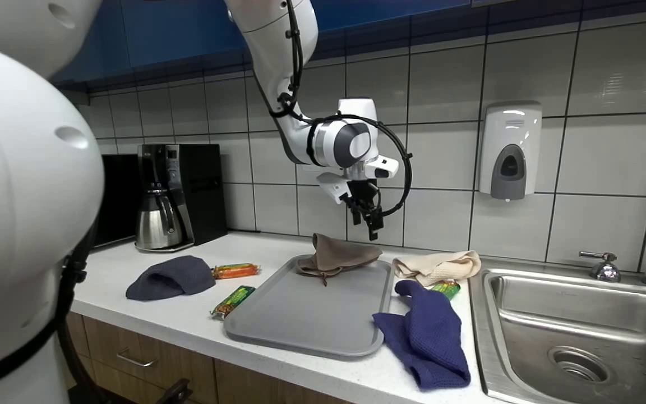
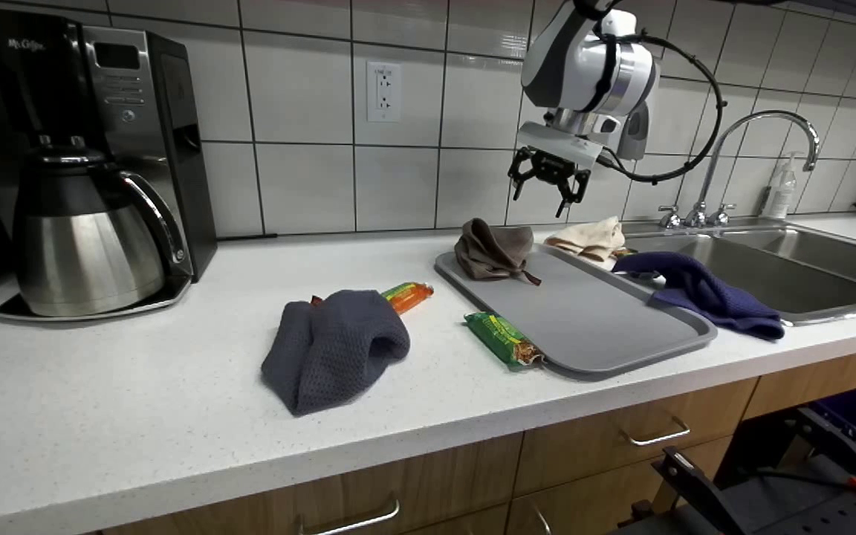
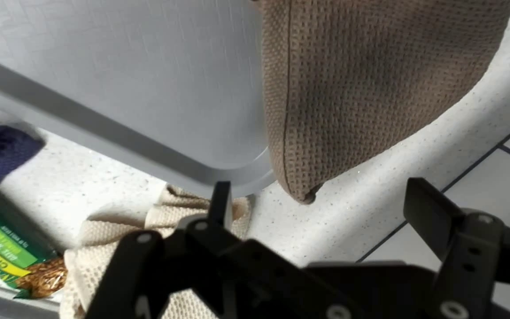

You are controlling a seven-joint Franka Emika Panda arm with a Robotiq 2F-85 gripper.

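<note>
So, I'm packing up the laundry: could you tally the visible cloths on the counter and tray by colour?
Brown cloth: 1
Cream cloth: 1
Navy cloth: 1
Dark grey cloth: 1
Total: 4 cloths

Brown cloth (image 3: pixel 370 88) overlapping gray tray (image 3: pixel 140 84), fingers (image 3: pixel 430 217) spread

- We are seeing a black-and-silver coffee maker (image 2: pixel 131 96) standing near the tiled wall (image 2: pixel 302 186) and holding a steel carafe (image 2: pixel 90 253).
- We are noticing a white soap dispenser (image 1: pixel 509 148) hanging above the steel sink (image 1: pixel 481 336).
- We are following a curved chrome faucet (image 2: pixel 777 114) rising behind the sink.
- We are finding wooden drawers (image 2: pixel 562 420) with silver handles (image 2: pixel 658 438) below the counter (image 2: pixel 175 394).
</note>
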